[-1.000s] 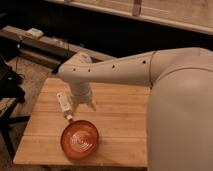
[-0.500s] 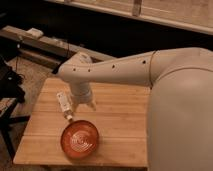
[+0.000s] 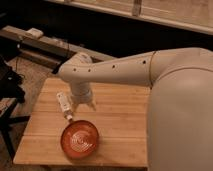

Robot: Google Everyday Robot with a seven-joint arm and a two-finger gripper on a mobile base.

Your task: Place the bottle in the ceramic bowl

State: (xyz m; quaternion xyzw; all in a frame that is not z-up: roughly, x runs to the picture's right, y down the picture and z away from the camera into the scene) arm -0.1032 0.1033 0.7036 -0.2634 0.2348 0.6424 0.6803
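The bottle (image 3: 64, 105) is a small whitish bottle with a whitish cap, lying on the wooden table (image 3: 120, 112) with its cap pointing toward the bowl. The ceramic bowl (image 3: 80, 139) is orange-red with lighter rings inside and sits near the table's front left, just below the bottle. My gripper (image 3: 84, 103) hangs under the white arm just right of the bottle, well above the table and behind the bowl.
My large white arm (image 3: 150, 70) and body (image 3: 182, 120) fill the right side. A dark stand (image 3: 10, 95) is left of the table. A shelf with a small white device (image 3: 34, 33) runs behind. The table's front edge lies just below the bowl.
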